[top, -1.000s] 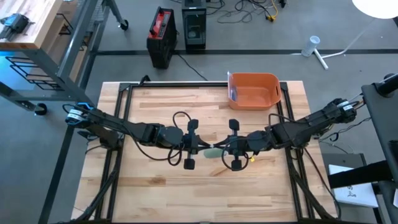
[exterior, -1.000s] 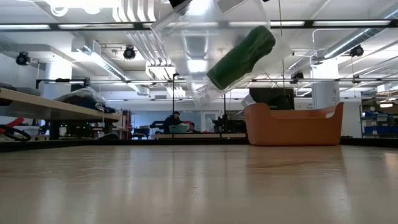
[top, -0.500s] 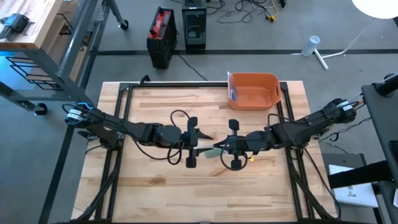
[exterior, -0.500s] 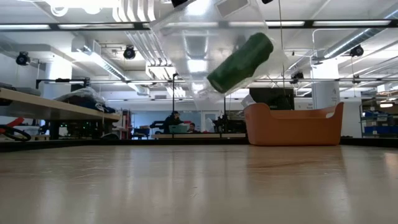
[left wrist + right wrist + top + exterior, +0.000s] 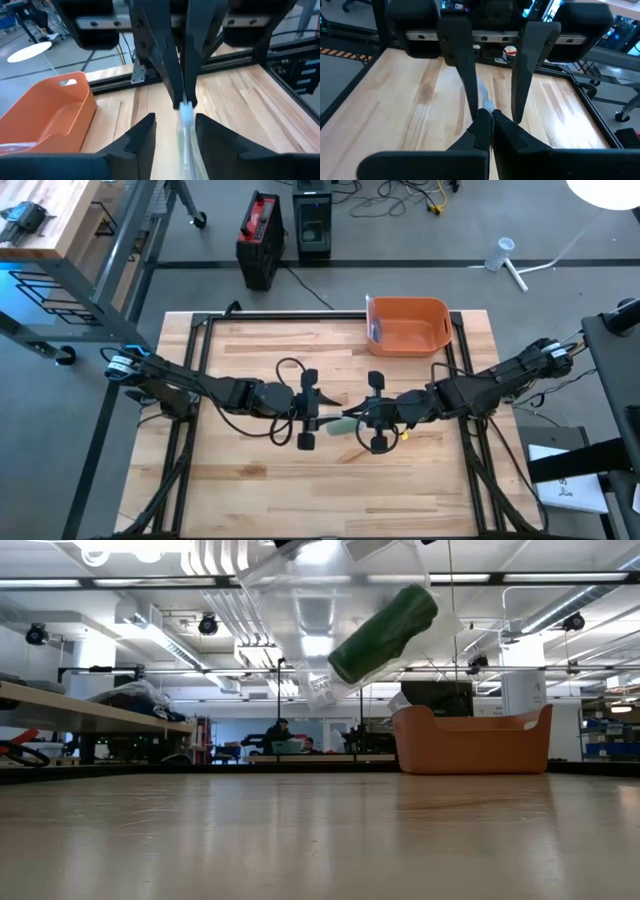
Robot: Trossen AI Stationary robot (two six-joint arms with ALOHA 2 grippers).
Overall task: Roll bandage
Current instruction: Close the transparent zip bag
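Above the middle of the desk (image 5: 240,490) I see both grippers facing each other — my right gripper (image 5: 487,120) has its jaws pinched shut on the clear bag (image 5: 300,615) holding the green bandage roll (image 5: 383,633), hanging off the wood. My left gripper (image 5: 172,131) stands with jaws apart either side of the bag's edge — the orange bin (image 5: 407,326) sits at the far side.

The counter (image 5: 250,480) is pale wooden planking with a smooth, faintly sheeny finish, framed by dark matt metal rails. At its one o'clock edge the orange bin (image 5: 408,326) looks like smooth, matt plastic. The green bandage roll (image 5: 383,633) looks soft and matt inside a clear, glossy plastic bag (image 5: 300,600).
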